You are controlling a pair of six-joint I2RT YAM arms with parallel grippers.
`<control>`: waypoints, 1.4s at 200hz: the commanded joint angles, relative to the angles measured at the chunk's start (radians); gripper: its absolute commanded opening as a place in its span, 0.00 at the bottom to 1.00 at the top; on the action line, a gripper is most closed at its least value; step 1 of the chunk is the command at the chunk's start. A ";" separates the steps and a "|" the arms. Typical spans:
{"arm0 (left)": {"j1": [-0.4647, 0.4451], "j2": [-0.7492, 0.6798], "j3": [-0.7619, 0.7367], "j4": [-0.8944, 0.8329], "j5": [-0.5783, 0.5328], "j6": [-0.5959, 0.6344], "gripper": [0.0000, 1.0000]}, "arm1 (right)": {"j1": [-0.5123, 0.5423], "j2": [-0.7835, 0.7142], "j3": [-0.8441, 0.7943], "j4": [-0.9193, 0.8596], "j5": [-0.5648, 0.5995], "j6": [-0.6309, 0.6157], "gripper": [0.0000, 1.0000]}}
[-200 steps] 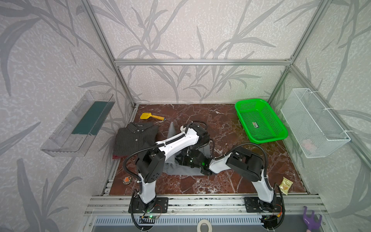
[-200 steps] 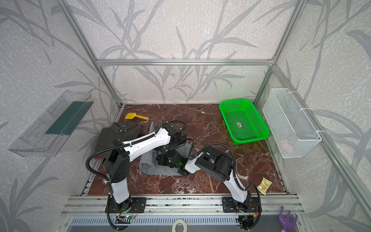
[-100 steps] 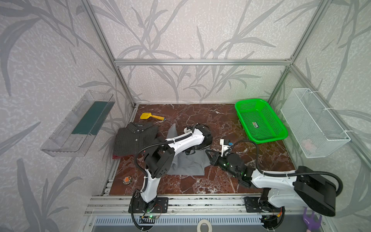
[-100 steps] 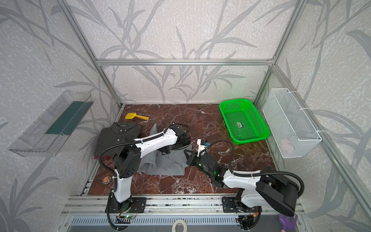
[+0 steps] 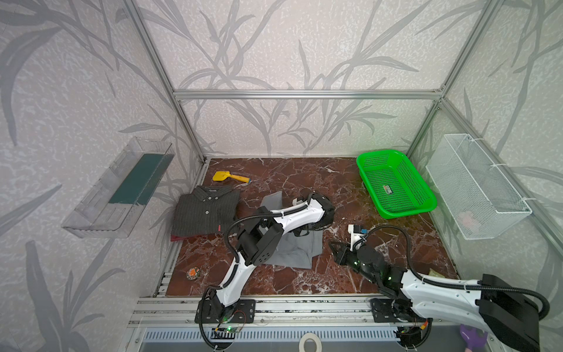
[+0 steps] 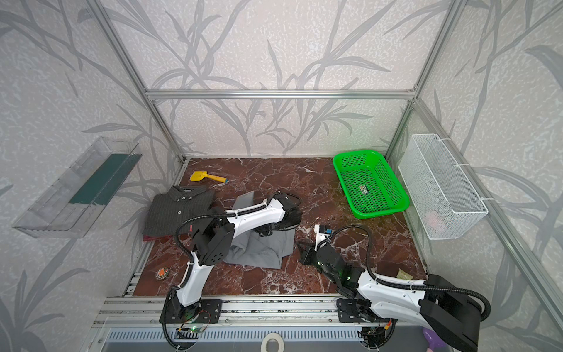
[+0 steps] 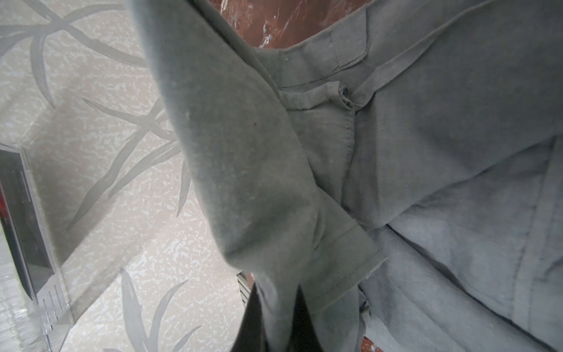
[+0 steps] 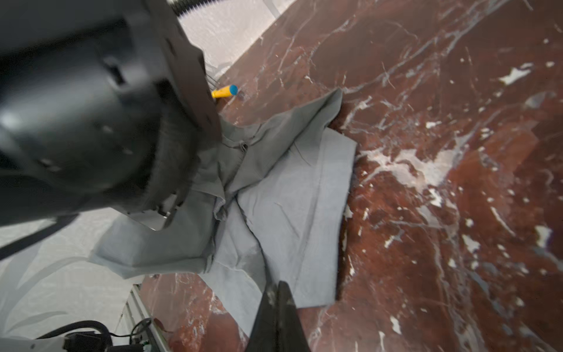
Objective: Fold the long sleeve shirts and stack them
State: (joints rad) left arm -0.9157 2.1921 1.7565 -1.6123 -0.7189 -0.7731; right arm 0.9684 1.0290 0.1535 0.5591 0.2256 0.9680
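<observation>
The right gripper (image 8: pixel 277 289) has backed off to three o'clock of the grey shirt (image 5: pixel 292 253) lying centre, jaws closed on nothing, while the left gripper (image 7: pixel 275 304) still pinches a fold, so folding seems unfinished.

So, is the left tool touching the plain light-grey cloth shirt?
Touching. The left wrist view shows the left tool shut on a fold of the plain light-grey cloth shirt, pinched between its dark fingers.
</observation>
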 commanded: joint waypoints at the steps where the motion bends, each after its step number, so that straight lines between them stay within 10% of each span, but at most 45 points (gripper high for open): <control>1: -0.025 0.048 0.038 -0.187 0.024 0.007 0.00 | -0.004 0.069 0.001 0.036 -0.022 0.005 0.00; 117: -0.081 0.104 0.141 -0.187 0.097 0.018 0.00 | -0.024 0.979 0.039 0.845 -0.095 0.125 0.00; 259: -0.115 0.248 0.311 -0.186 0.240 0.032 0.00 | -0.020 0.761 -0.008 0.654 0.006 0.033 0.00; 280: -0.117 0.237 0.317 -0.185 0.256 0.024 0.13 | -0.020 0.749 0.007 0.619 -0.004 0.023 0.00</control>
State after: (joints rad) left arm -1.0203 2.4142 2.0453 -1.6279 -0.5026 -0.7338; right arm 0.9451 1.7844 0.1513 1.3067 0.2241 1.0580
